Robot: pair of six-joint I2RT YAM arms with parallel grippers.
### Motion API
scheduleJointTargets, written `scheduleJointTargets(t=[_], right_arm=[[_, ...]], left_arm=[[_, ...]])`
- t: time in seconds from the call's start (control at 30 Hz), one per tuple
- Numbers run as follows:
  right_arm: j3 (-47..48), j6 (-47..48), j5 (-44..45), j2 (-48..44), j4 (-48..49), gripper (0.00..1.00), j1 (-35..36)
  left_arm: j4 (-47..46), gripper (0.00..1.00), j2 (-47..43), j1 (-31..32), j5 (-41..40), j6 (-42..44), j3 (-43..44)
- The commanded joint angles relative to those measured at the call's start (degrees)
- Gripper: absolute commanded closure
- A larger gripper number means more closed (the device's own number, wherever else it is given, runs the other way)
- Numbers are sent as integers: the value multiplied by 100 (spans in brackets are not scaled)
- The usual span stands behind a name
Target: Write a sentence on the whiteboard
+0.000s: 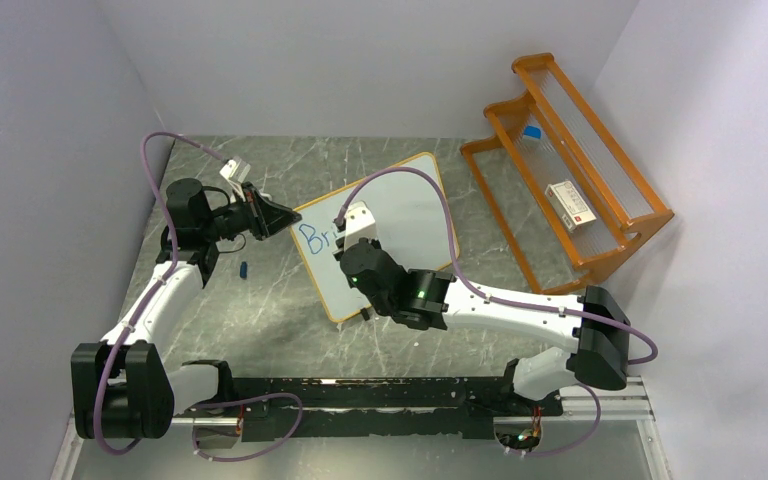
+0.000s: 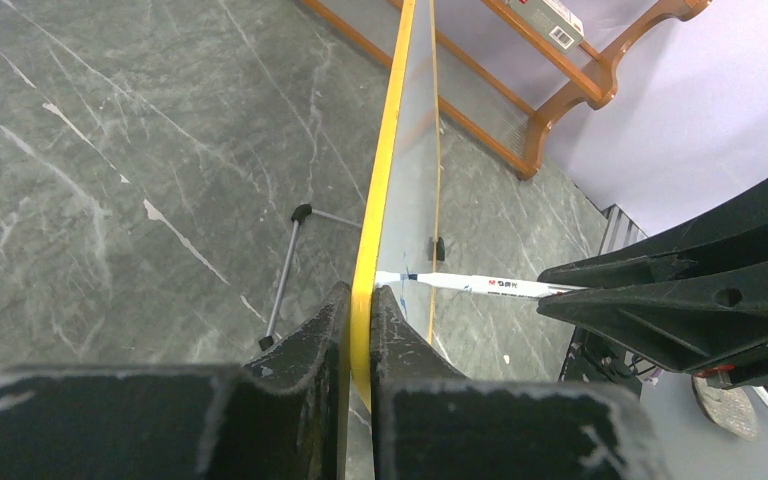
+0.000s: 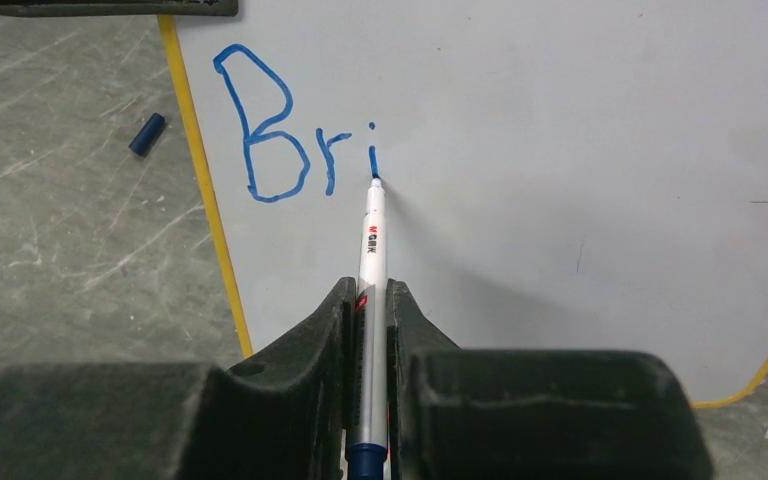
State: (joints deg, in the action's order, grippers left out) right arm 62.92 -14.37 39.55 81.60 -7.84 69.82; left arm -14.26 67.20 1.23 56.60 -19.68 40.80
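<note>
Early in the job. Written so far on the whiteboard (image 1: 410,205): only "Bri" in blue, the opening of the sentence (image 3: 285,135), tucked into the board's corner at 10 o'clock in the right wrist view. Tip of the marker (image 3: 371,240) touching the foot of the "i", so judged mid-stroke or just ending that letter. Left to do: the rest of the first word and everything after it, by far the larger share.

Right claw (image 3: 365,300) closed narrow on the marker barrel, pen pointing toward 12 o'clock from the fingers. Left claw (image 2: 360,300) pinched tight on the board's yellow-orange frame edge, steadying the side nearest the lettering. Board propped up on small black feet near the middle of the table (image 1: 280,300), left end toward 9 o'clock in the top view; plumb or leaning, hard to tell.

Plenty of bare white toward 3 o'clock of the letters and below them toward 5 o'clock, enough for two lines by the look of it. Frame edge just beside the "B" at 9 o'clock, so no room to drift that way. Loose blue cap (image 3: 147,133) lying on the table past that edge, apart from the board. Orange rack (image 1: 570,170) well apart at 2 o'clock, probably clear of the writing arm. Worth watching: right forearm crossing before the board's lower edge near 5 o'clock.
</note>
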Motion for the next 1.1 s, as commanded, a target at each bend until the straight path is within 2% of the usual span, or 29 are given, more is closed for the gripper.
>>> scheduleJointTargets(t=[0.0, 0.73, 1.07], right_arm=[[-2, -132, -4, -18, -244, 100, -14], [-49, -218, -54, -73, -292, 100, 9], [-192, -59, -2, -479, 58, 100, -1]], left_arm=[[554, 95, 138, 123, -63, 276, -63], [549, 95, 144, 127, -66, 280, -63], [597, 95, 142, 128, -84, 306, -54]])
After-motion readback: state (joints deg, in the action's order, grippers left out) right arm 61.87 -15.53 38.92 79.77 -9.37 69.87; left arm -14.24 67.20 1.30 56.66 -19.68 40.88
